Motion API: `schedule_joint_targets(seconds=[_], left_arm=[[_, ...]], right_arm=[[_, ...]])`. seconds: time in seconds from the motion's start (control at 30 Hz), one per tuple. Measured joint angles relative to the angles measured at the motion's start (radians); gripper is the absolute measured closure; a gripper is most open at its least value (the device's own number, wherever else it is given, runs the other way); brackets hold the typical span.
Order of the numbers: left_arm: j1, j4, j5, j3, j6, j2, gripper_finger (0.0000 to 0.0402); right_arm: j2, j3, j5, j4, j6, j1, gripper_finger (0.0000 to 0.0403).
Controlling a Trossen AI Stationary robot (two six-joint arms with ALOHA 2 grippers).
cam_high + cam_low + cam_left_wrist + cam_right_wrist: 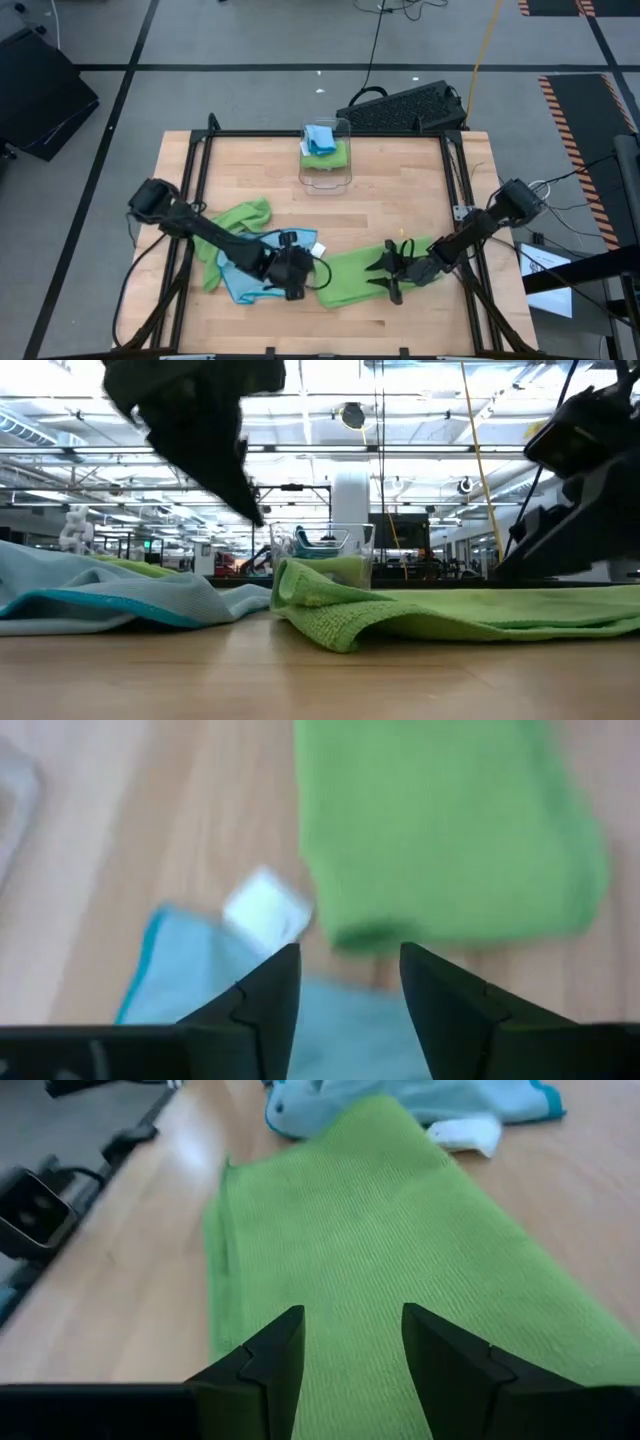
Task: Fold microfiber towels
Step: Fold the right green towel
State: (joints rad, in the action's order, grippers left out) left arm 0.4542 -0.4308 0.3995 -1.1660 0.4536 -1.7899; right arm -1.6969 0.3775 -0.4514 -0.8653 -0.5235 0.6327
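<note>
Beyond, a clear bin (327, 160) holds folded towels (322, 143).

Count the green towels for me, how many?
3: one flat lime green microfiber towel between the grippers, one crumpled lime green towel under the left arm, one folded in the clear plastic bin. More may hide underneath.

the pale wooden worktop (380, 180) in its black metal frame stands on a grey floor (250, 95) crossed by dark tape lines. a black ribbed case (405, 108) lies just beyond the worktop's far edge. behind the worktop, a white round column (351, 500) rises under bright strip-lit ceiling beams (420, 400).
</note>
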Motion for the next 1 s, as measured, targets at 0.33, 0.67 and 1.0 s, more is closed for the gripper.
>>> schedule_joint_targets(seconds=[0.33, 0.67, 1.0], left_arm=[[0.027, 0.557, 0.053, 0.0, -0.123, -0.162, 0.0227], [0.054, 0.572, -0.097, -0.001, 0.05, -0.296, 0.0227], [0.073, 0.488, -0.11, -0.001, -0.067, -0.225, 0.0227]], right_arm=[[-0.138, 0.079, 0.007, 0.006, 0.054, -0.023, 0.0243], [-0.118, 0.074, 0.003, 0.085, -0.004, -0.02, 0.0243], [0.007, 0.068, 0.007, 0.229, 0.018, -0.039, 0.0243]])
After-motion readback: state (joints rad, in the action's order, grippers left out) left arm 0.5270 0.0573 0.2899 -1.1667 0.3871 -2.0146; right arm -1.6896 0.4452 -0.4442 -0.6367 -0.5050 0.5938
